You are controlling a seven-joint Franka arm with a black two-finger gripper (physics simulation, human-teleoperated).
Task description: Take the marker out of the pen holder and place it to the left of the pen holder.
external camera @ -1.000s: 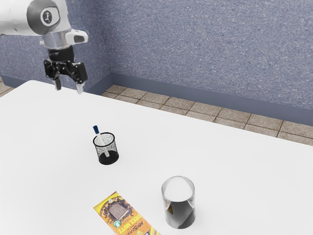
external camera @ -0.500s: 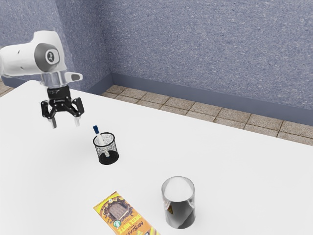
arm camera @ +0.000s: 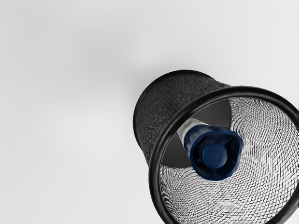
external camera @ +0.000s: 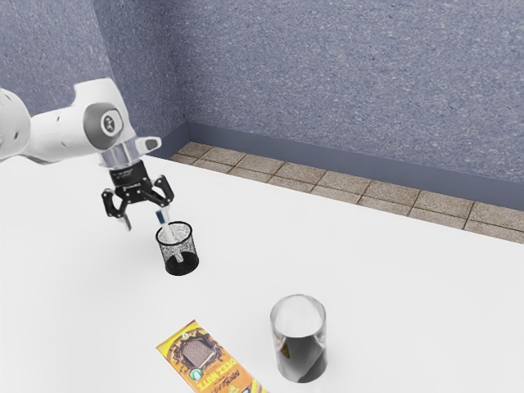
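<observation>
My gripper [external camera: 144, 221] is open and tilted, just above the pen holder on the exterior view's left side; one fingertip overlaps the marker's cap in that view. The marker [external camera: 169, 233], white with a dark blue cap, leans inside the black mesh pen holder [external camera: 179, 262], its cap above the rim. In the wrist view the blue cap of the marker [arm camera: 214, 155] points up at the camera, within the round rim of the pen holder [arm camera: 157, 163]. Nothing is held between the fingers.
A shiny metallic cup [external camera: 300, 348] stands toward the exterior view's lower right. A yellow and brown chocolate packet [external camera: 199, 352] lies flat nearer the camera. White table surface [external camera: 368, 270] surrounds them, with a speckled blue wall behind.
My hand has come down and across toward the pen holder and has tilted. The pen holder and marker have stayed where they were.
</observation>
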